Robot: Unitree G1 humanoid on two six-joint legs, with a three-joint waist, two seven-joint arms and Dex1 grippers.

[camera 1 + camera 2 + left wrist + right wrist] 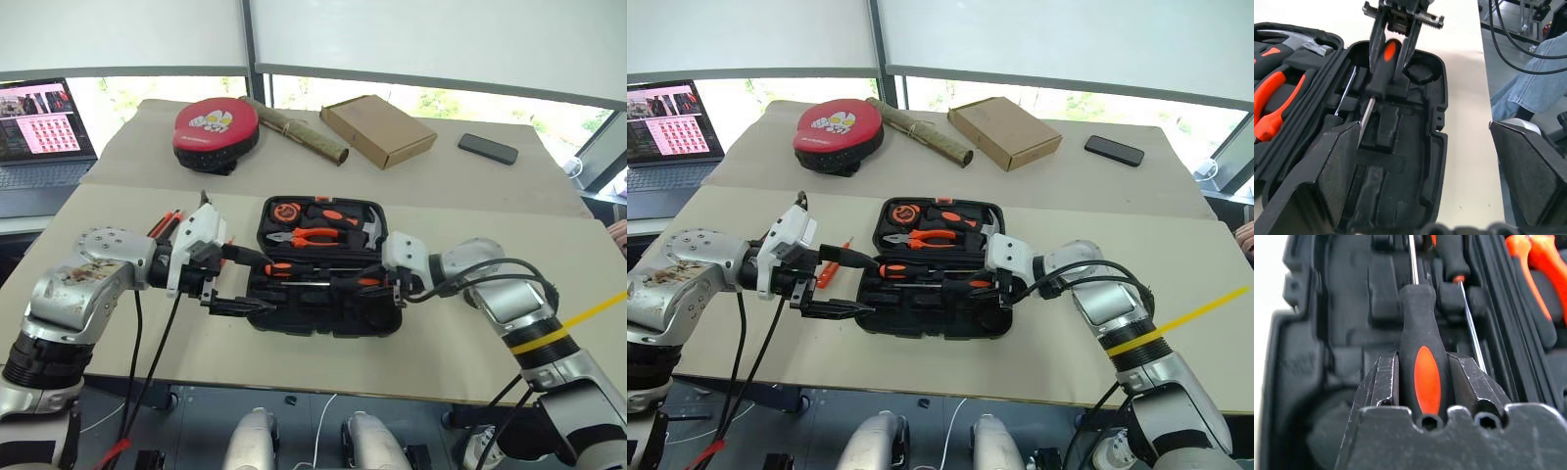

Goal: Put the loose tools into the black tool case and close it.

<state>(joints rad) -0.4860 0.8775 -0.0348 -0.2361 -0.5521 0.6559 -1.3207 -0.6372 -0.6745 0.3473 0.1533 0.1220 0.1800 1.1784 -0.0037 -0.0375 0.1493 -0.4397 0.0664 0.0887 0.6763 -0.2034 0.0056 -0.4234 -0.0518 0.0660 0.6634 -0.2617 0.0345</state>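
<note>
The black tool case (328,264) is seen lying open on the table (490,255), and everything else is placed from it. At its right end, the right gripper (1422,382) is clamped on the handle of a black-and-orange screwdriver (1420,352), whose shaft points along the front half of the case above the moulded recesses — whether it touches them cannot be told. Just beside it, a second screwdriver (1452,264) is seated in the case, with its thin shaft running next to the gripper's finger. In the rear half of the case, orange-handled pliers (309,236) and a hammer (370,227) are held in their recesses. At the case's left end, the left gripper (238,281) is held with its fingers spread wide and nothing between them; one finger reaches over the case's near left corner and the other over its interior. A thin orange tool (830,266) is left on the table just to the left of the case, partly hidden by the left arm. Beyond the case — well apart from it — a red-and-black round pad (216,129), a cardboard box (377,129) and a phone (488,148) are laid out.
</note>
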